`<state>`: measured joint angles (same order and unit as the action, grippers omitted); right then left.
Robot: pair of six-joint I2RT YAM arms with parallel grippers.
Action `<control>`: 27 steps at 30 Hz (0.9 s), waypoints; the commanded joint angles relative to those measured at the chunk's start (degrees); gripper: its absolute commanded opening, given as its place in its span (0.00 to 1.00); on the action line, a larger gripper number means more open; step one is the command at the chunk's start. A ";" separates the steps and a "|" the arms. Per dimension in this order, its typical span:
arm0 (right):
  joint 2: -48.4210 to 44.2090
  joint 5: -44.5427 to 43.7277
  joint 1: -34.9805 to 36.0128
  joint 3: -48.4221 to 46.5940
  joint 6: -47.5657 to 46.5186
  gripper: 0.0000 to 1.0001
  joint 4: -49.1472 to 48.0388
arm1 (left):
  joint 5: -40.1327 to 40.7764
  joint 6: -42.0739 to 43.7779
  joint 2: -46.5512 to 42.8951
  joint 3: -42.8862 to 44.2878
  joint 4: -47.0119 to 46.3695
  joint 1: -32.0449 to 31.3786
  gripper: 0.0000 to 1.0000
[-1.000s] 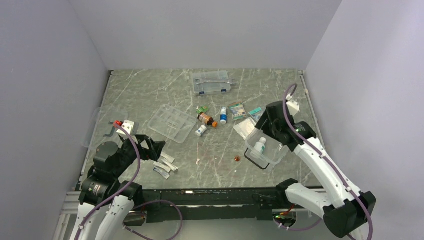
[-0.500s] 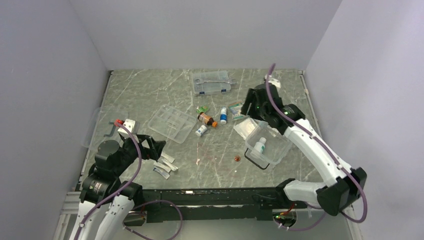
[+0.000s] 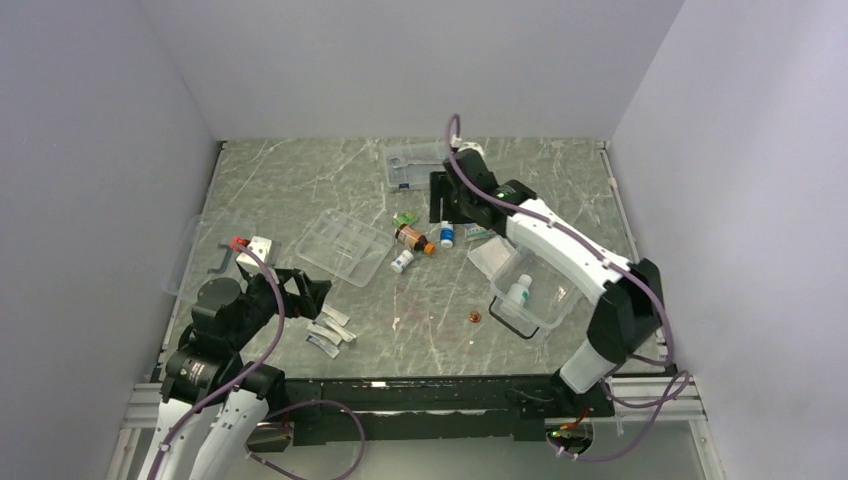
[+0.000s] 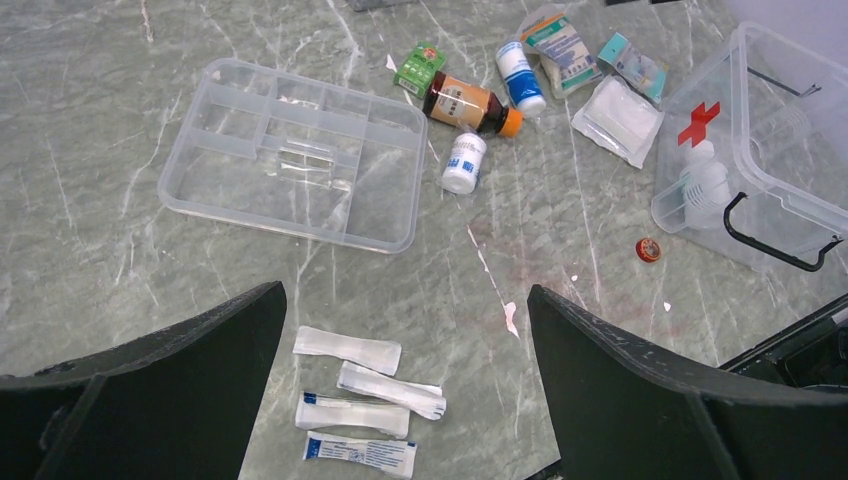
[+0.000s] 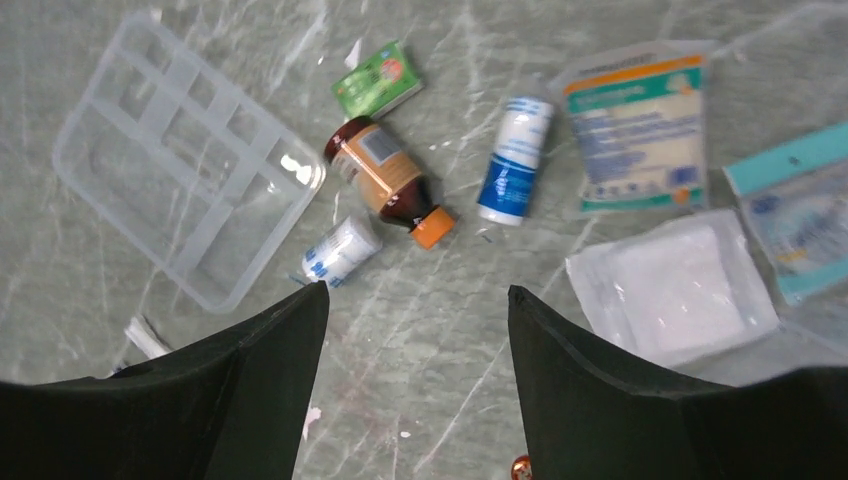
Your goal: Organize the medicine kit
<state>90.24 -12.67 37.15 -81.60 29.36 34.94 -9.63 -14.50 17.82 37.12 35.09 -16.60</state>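
Taking the overhead view as a clock face with 12 at the far wall, the clear rectangular plastic box marked with a red cross (image 3: pixel 555 300) sits at about 4 o'clock on the grey marbled table (image 3: pixel 300 180). Its top is open and a white bottle (image 3: pixel 517 292) is inside. The clear lid with a black handle (image 3: pixel 195 240) lies flat at 9 o'clock by the left edge. The clear divided tray (image 3: pixel 345 246) lies near 10 o'clock, between the lid and the centre.

A loose cluster lies around the centre — a brown bottle with an orange cap (image 5: pixel 385 180) on its side, a small green packet (image 5: pixel 378 80) at its 11 o'clock, a white bottle with a blue label (image 5: pixel 515 160) at its 3 o'clock and a small white bottle (image 5: pixel 342 250) at its 7 o'clock. A flat packet with an orange and green border (image 5: pixel 635 130) and a white square gauze pack (image 5: pixel 670 285) lie between the cluster and the box. A small red cap (image 4: pixel 648 249) lies just beside the box at its 8 o'clock. Four slim white sachets (image 4: pixel 348 350) lie at 7 o'clock, and a flat clear case with blue latches (image 3: pixel 405 165) lies at 12.

The right gripper (image 5: pixel 417 295) hovers over the cluster with its jaws spread and nothing between them. The left gripper (image 4: pixel 402 300) hangs at 8 o'clock, jaws wide apart and holding nothing — the sachets show in the gap.
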 commanded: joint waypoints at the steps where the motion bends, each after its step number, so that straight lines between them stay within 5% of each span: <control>1: 6.12 10.28 1.09 -4.92 -7.75 0.69 -5.94 | 0.37 -0.36 0.78 1.81 -0.57 -0.27 0.99; 16: 20.90 16.33 1.31 -9.61 -27.59 0.84 -11.33 | 0.04 -0.27 1.47 1.82 -0.87 -0.19 0.99; 27: 26.59 22.52 1.21 -11.40 -36.34 0.84 -12.48 | -0.44 -0.24 2.04 1.83 -0.90 -0.19 0.99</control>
<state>116.88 6.92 38.39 -90.72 -2.44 25.39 -9.63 -14.48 19.35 37.19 35.07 -16.60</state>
